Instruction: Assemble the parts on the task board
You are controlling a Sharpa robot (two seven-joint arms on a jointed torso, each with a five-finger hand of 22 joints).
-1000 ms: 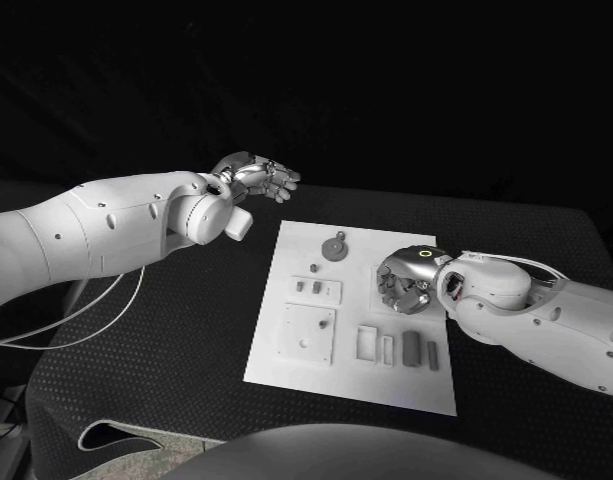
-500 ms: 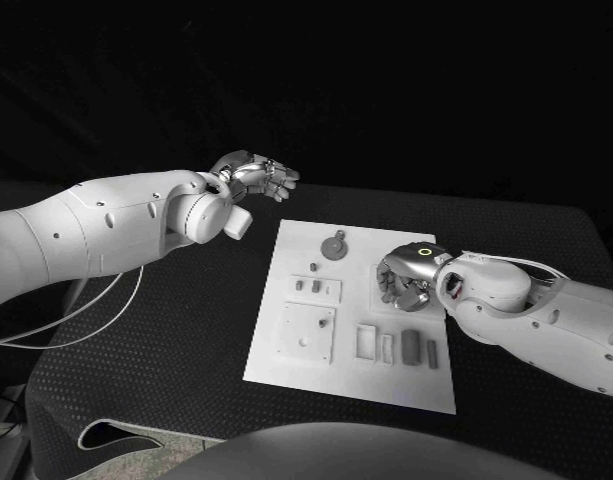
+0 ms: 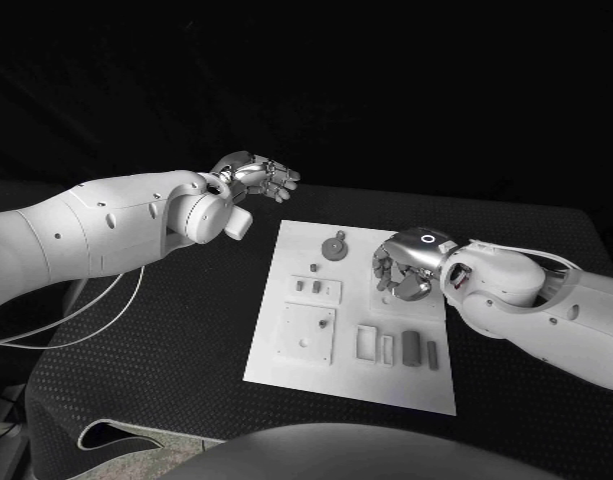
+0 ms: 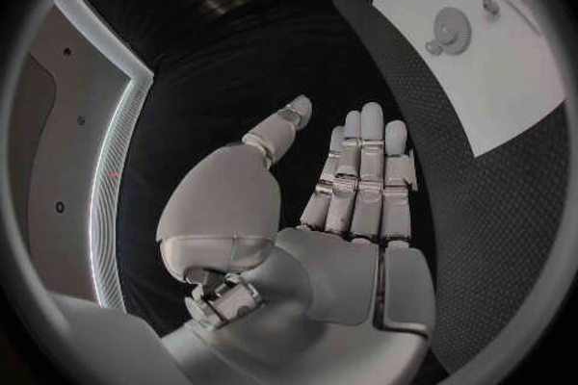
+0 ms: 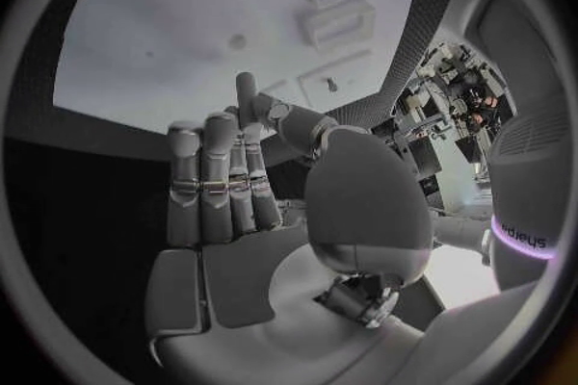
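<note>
- Looking down from the head view, we see the task board [image 3: 352, 318] lying in the middle of the black table [image 3: 148, 340], with grey parts on it: a round geared piece [image 3: 335, 246] near its far edge and a row of upright bars [image 3: 397, 346] near its right edge.
- The left hand [image 3: 256, 177] hangs above the table beyond the board's far left corner, well apart from every part.
- The right hand [image 3: 400, 272] sits over the board's right side, just beyond the row of bars; from this view we cannot tell whether it touches the board.
- The left wrist view adds what the head view hides: the left hand's fingers [image 4: 361, 175] lie straight and side by side, thumb apart, holding nothing.
- The right wrist view shows the right hand's fingers [image 5: 217, 178] curled above the white board [image 5: 181, 29], thumb tip closed against them, most likely with a small part between them.
</note>
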